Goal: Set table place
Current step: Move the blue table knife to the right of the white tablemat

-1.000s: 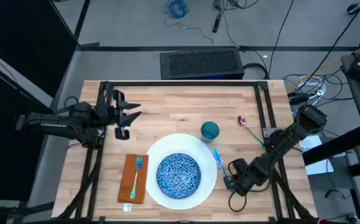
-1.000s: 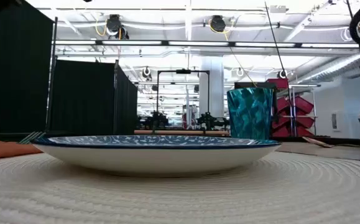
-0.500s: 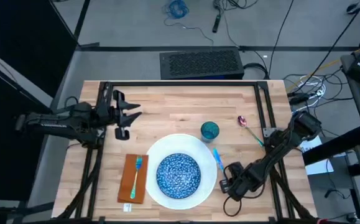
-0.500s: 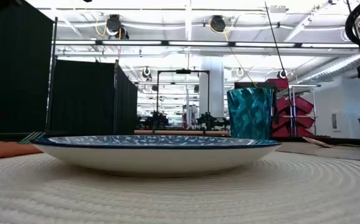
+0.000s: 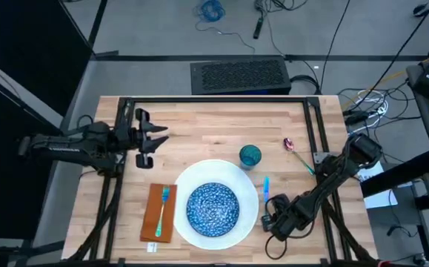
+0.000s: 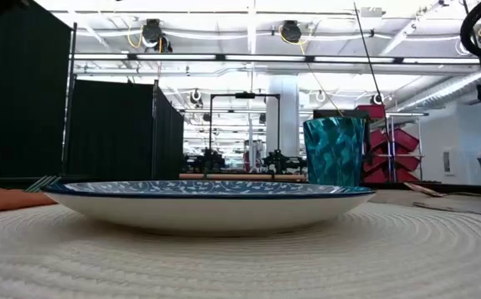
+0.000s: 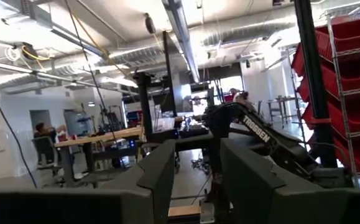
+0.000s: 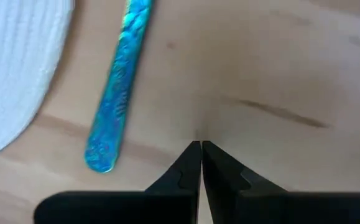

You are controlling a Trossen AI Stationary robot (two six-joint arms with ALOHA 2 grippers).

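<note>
The right tool [image 5: 271, 220] is seen low over the surface [image 5: 199, 126], just right of the placemat [image 5: 192, 178]; its fingers [image 8: 189, 165] are pressed together and hold nothing, the tips at or just above bare wood. A blue utensil [image 8: 119, 93] lies flat just beside them, apart from the fingertips, between the placemat rim and the tool.

The left tool [image 5: 151, 141] is held above the surface's left side, fingers [image 7: 161, 174] spread and empty.

The plate [image 5: 213, 208] sits on the placemat, the napkin [image 5: 159, 213] lies left of it with a fork [image 5: 163, 204] on top, the cup [image 5: 250, 155] stands beyond the plate, and a spoon [image 5: 294, 150] lies to the right.

"TROSSEN" is read on the arm [image 7: 260, 130] in the left wrist view.
</note>
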